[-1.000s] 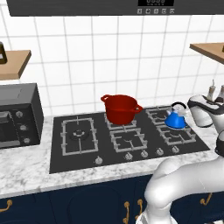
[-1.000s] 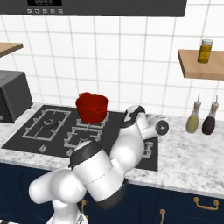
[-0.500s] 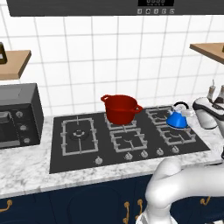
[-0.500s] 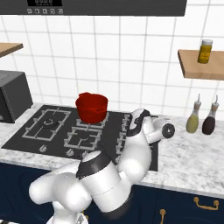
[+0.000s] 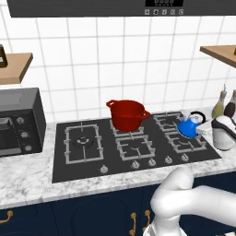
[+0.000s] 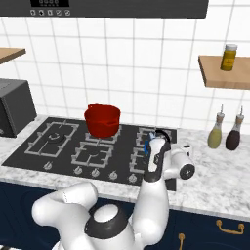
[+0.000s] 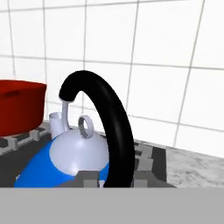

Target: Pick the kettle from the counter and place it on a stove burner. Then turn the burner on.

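Kettle (image 5: 188, 126) is tilted just above the stove's (image 5: 92, 159) right-hand burners, blue body off the grate, black arched handle (image 7: 105, 131) up. On the hand cam I see the handle looming right in front, grey lid (image 7: 78, 151) with ring knob below it, short spout toward the red pot (image 5: 127, 115). Gripper (image 5: 206, 130) is just right of the kettle at handle height; can't tell from the frames whether the claw is clamped on the handle or only narrowed beside it. Pot is on a rear middle burner, apart from the kettle. Two bottles (image 6: 225, 134) stand on the marble counter (image 6: 219, 180) to the right, microwave (image 5: 17, 120) at far left.
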Tool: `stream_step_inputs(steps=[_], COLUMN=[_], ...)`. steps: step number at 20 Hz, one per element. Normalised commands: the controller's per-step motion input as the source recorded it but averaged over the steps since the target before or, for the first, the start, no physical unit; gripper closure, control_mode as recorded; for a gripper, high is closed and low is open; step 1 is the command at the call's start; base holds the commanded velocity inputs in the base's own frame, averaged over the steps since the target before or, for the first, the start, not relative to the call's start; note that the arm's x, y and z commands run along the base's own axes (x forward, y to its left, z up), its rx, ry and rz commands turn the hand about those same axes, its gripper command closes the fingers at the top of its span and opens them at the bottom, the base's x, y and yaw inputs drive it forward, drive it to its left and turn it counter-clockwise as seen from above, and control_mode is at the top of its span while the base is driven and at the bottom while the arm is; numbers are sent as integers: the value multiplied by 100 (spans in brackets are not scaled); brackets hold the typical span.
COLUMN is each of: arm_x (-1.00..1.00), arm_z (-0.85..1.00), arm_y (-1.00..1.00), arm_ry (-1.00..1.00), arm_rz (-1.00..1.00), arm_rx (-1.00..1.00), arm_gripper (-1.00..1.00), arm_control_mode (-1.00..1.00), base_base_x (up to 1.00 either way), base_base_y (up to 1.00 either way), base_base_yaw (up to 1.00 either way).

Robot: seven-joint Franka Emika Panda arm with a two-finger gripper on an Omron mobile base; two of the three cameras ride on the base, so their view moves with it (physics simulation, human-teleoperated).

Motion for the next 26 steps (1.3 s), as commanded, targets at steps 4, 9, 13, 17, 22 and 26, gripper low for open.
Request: stream_step_inputs(steps=[4, 9, 13, 17, 22, 26], arm_x=[-19, -21, -28, -22, -7, 0], arm_z=[-17, 1, 21, 34, -6, -41], arm_y=[29, 14, 0, 0, 19, 29], arm_ry=[0, 11, 16, 21, 13, 1], arm_rz=[3, 7, 3, 3, 4, 1], arm_rx=[-3, 0, 0, 0, -2, -9], arm_gripper=[100, 100, 100, 100, 100, 100], arm_control_mode=[-100, -100, -100, -100, -100, -100], base_base_x=[0, 0, 0, 0, 0, 0], base_base_y=[0, 0, 0, 0, 0, 0], base_base_yaw=[0, 0, 0, 0, 0, 0])
